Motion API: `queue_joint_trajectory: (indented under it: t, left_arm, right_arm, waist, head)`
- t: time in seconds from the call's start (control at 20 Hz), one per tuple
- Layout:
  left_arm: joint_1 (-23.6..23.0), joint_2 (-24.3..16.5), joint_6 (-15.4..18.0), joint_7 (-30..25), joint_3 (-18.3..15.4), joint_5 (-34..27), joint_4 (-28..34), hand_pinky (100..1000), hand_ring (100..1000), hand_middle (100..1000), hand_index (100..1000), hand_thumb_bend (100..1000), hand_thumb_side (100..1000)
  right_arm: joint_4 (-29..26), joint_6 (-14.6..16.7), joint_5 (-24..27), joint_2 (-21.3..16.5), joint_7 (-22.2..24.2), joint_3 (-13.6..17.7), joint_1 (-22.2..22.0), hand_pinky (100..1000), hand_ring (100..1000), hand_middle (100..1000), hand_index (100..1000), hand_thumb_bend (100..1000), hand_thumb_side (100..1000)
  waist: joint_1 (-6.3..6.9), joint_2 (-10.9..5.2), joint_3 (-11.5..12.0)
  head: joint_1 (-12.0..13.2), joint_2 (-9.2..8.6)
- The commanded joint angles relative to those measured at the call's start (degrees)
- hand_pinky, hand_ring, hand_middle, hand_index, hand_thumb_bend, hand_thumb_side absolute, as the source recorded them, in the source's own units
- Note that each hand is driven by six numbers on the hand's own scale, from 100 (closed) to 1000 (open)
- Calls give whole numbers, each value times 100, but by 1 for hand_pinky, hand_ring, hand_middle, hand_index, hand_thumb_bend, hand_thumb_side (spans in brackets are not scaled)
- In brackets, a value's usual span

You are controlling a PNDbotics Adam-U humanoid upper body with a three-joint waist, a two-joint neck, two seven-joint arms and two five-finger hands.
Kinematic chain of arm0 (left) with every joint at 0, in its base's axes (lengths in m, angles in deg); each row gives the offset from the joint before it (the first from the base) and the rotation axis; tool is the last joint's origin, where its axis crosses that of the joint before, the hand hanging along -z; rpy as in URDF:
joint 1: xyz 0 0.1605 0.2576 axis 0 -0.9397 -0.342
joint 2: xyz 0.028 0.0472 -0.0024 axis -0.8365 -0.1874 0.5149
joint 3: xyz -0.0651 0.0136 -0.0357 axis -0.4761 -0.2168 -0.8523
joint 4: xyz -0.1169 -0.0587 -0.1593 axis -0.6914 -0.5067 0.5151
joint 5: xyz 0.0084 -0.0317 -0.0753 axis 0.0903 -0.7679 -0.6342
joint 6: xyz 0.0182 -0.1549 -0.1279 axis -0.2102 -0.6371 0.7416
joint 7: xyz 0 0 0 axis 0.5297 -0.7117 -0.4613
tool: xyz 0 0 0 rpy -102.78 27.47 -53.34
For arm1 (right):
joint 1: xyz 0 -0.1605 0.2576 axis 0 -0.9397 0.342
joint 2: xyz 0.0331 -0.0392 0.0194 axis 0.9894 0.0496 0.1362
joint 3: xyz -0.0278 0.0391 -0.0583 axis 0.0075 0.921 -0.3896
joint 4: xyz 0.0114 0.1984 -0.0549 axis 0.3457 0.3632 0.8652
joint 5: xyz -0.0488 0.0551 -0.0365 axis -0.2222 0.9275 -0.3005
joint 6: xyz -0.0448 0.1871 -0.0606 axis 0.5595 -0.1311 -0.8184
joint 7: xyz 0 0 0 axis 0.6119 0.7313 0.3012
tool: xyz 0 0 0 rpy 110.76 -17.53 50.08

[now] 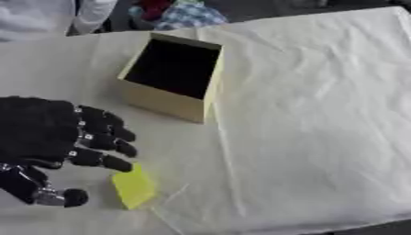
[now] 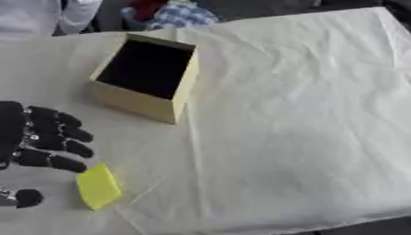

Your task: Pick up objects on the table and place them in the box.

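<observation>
Left hand (image 1: pixel 48 137) hovered fingers spread, empty, above the yellow block (image 1: pixel 133 186). Block lay on the tabletop (image 1: pixel 313 114) just under the fingertips, thumb beside it, box (image 1: pixel 173 75) beyond. Right hand unseen.

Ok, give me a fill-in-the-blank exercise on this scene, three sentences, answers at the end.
1. The small block lying beside the left hand is ____ in colour.
2. The open box stands on the white cloth with a ____ inside, and nothing shows in it.
3. The only robot hand in view is the ____ one, its fingers spread.

Missing words: yellow; dark; left
</observation>
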Motion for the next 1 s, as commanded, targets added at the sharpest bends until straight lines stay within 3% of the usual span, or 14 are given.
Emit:
queue_joint_trajectory:
  t: [0.05, 0.1, 0.25, 0.3, 0.4, 1.0]
  left_arm:
    - [209, 43, 440, -799, 43, -94, 72, 903, 921, 825, 897, 302, 497]
    - [264, 94, 407, -901, 75, -120, 72, 906, 922, 825, 899, 282, 593]
    - [435, 245, 338, -1214, 164, -205, 72, 913, 926, 830, 907, 281, 711]
    - [482, 284, 324, -1319, 188, -226, 72, 919, 931, 836, 916, 290, 789]
    - [558, 349, 296, -1518, 231, -259, 72, 919, 931, 835, 920, 294, 829]
    - [700, 593, 1, -2228, 357, -338, 72, 913, 932, 838, 913, 281, 717]
  right_arm:
    - [-85, 1, 36, -106, 22, 26, 53, 592, 672, 509, 693, 100, 881]
    - [-85, 1, 36, -103, 23, 26, 54, 592, 672, 509, 693, 100, 881]
    - [-85, 5, 39, -98, 24, 26, 65, 592, 672, 508, 693, 100, 881]
    - [-85, 6, 40, -97, 26, 25, 70, 592, 672, 508, 692, 100, 880]
    - [-85, 7, 41, -94, 28, 25, 78, 592, 672, 508, 692, 100, 882]
    - [-85, 16, 58, -57, 37, 22, 140, 592, 672, 507, 692, 100, 888]
  waist:
    - [-4, -64, -12]
    - [-2, -60, -17]
    - [7, -44, -28]
    - [12, -38, -32]
    - [21, -25, -38]
    - [36, 53, -82]
  head:
    - [12, 37]
    - [11, 34]
    - [7, 38]
    - [6, 39]
    - [2, 39]
    - [-37, -15]
